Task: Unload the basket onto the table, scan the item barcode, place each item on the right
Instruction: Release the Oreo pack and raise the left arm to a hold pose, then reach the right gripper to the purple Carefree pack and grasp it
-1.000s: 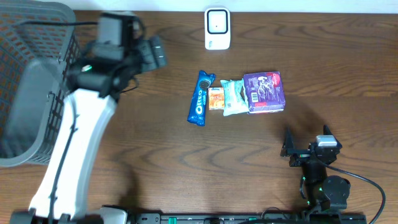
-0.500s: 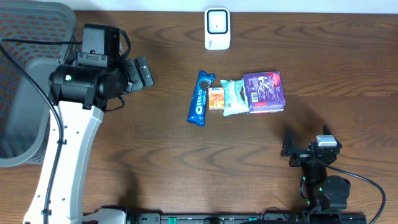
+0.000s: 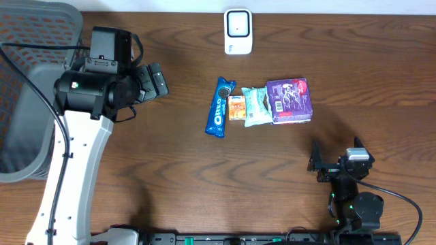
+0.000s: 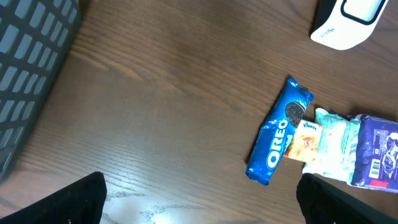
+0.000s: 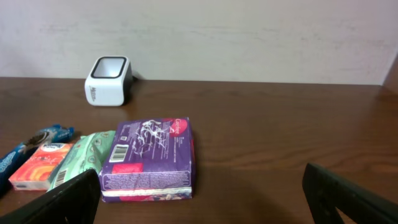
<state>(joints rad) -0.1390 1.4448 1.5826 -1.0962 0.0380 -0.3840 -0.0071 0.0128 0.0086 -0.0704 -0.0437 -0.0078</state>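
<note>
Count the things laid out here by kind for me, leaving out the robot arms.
Packets: 3 (blue cookie pack, orange packet, green packet)
Boxes: 1 (purple box)
Scanners: 1 (white scanner)
Baskets: 1 (grey basket)
Total: 6

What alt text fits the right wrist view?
A purple box sits on a dark wooden table, with a green packet, an orange packet and a blue Oreo pack lined up toward the picture's left. A white barcode scanner stands behind them, and the open right claw frames the bottom corners, holding nothing.
</note>
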